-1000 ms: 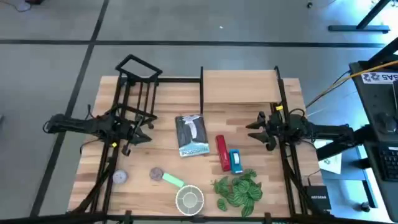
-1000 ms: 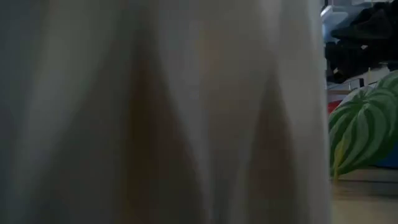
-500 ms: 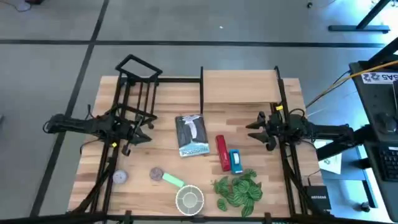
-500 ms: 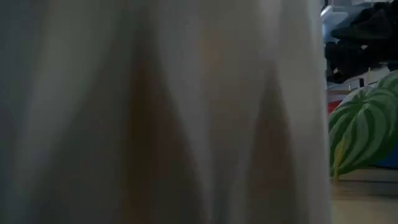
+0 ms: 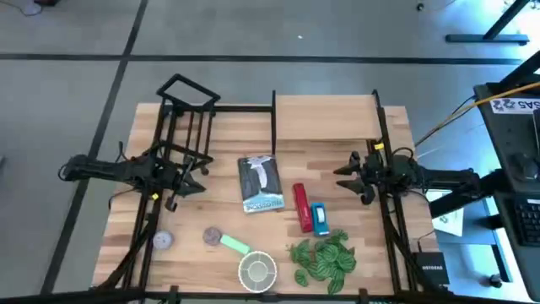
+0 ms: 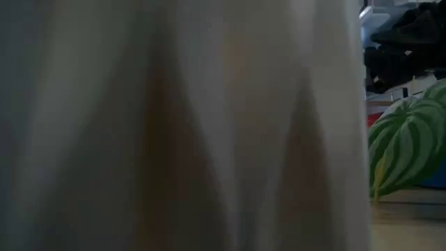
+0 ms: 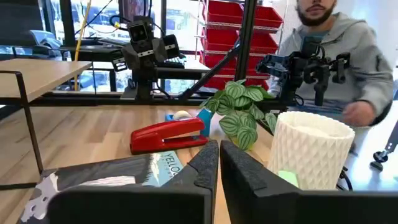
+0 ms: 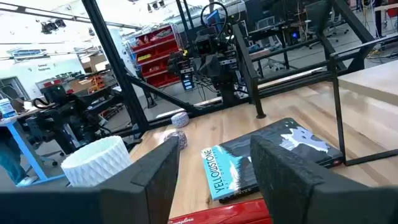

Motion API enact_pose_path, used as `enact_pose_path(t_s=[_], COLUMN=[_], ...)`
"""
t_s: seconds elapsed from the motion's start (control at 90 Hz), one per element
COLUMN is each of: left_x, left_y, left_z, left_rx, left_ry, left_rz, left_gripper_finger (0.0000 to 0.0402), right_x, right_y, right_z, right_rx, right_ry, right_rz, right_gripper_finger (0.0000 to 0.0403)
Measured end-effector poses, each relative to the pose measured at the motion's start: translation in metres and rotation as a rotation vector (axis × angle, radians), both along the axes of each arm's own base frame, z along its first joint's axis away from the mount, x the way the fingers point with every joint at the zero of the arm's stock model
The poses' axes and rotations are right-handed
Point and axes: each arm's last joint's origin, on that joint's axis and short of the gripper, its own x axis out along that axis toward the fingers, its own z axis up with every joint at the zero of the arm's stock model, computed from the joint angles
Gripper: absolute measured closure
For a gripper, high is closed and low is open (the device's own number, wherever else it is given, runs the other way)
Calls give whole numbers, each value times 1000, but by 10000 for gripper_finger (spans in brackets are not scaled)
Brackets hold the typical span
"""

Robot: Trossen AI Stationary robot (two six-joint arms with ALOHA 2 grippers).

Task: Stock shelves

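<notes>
Two hands idle: left hand (image 5: 192,179) clenched empty, right hand (image 5: 344,176) spread, book (image 5: 260,182) between.

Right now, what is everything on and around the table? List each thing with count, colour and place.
wire rack: one, black, far left of the table.
shelf board: one, light wood between black uprights, far right.
Yellowstone book: one, dark cover, centre.
stapler: one, red, right of the book.
blue item: one, beside the stapler.
plant: one, green striped leaves, near right.
ribbed cup: one, white, near edge.
green-handled tool: one, left of the cup.
round disc: one, grey, near left.
person: one, grey hoodie, beyond the table.
left gripper: shut, left of the book.
right gripper: open, right of the book.
</notes>
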Motion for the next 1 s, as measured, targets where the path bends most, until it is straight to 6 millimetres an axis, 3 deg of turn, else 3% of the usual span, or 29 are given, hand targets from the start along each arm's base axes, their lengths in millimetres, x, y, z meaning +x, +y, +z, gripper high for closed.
enact_pose_path(t_s=[0.856,1.0], left_x=[0,0], left_y=[1,3], left_z=[1,2], left_rx=[0,65], left_ry=[-4,-22], left_rz=[3,59], left_gripper_finger=[402,402], right_x=[0,0], right_y=[0,0], right_z=[0,0], right_rx=[0,0], right_ry=[0,1], right_rz=[-1,0], right_gripper_finger=[221,221])
